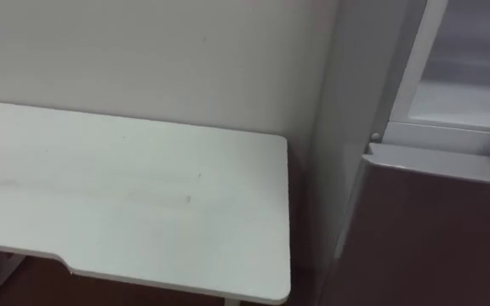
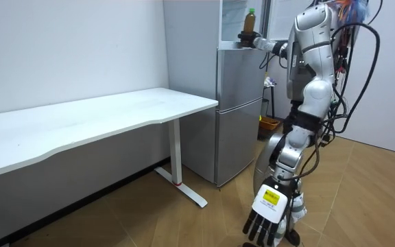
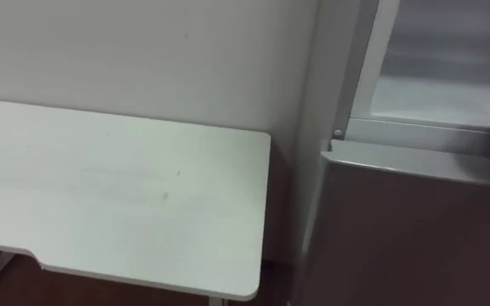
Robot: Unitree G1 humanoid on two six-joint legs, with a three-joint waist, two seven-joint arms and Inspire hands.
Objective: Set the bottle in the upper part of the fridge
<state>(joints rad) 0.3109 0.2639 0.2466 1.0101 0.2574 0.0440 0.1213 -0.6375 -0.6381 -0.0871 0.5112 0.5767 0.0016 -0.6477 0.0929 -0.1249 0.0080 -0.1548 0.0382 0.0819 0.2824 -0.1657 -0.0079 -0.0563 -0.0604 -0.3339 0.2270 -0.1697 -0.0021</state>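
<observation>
Holding bottle upright at upper fridge lip.
Right hand curled round base, 12 o'clock; left hand hanging, 6 o'clock, fingers loose; wide gap off table edge.

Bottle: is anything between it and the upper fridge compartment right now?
Nothing visible. The right hand holds the bottle upright at the mouth of the upper fridge compartment, which stands open.

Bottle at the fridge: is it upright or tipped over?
Upright: the bottle has its cap on top and its base gripped by the right hand at the upper fridge.
</observation>
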